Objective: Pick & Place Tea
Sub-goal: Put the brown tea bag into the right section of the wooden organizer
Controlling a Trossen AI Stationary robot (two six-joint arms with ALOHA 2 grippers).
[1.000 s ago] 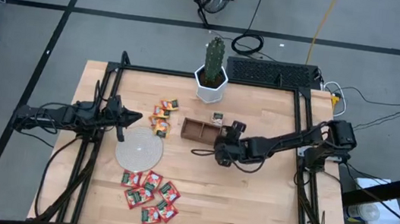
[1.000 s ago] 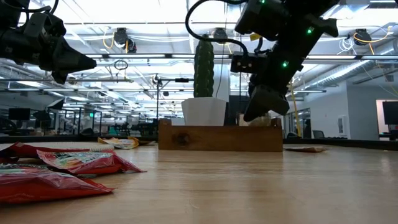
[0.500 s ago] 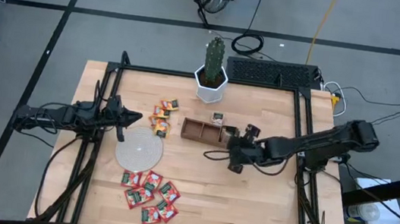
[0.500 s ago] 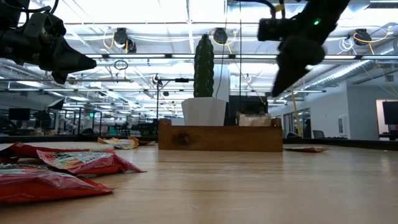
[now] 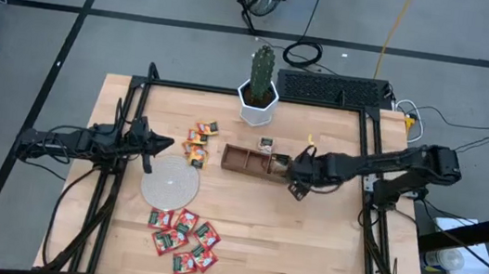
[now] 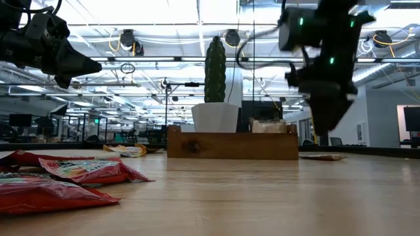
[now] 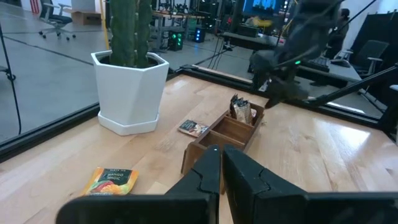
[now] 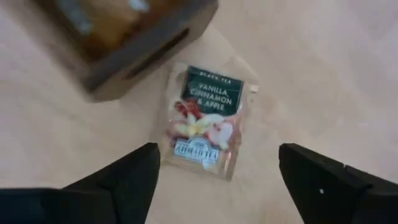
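Right gripper (image 8: 214, 180) seen hovering above table (image 5: 307, 238), fingers spread wide, nothing held. Right wrist view reveals whitish tea sachet (image 8: 207, 122) flat between fingers: dark green band, fruit picture, label "Vanilla, Cinnamon & Apple". Just past it, wooden tray (image 8: 118, 37) end. High view loses that sachet under arm. Left gripper (image 7: 219, 177) pressed together, parked far across table.

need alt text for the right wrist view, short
The right gripper, fingers spread wide, hovers over a whitish tea sachet lying flat on the wooden table beside the end of the brown tray.
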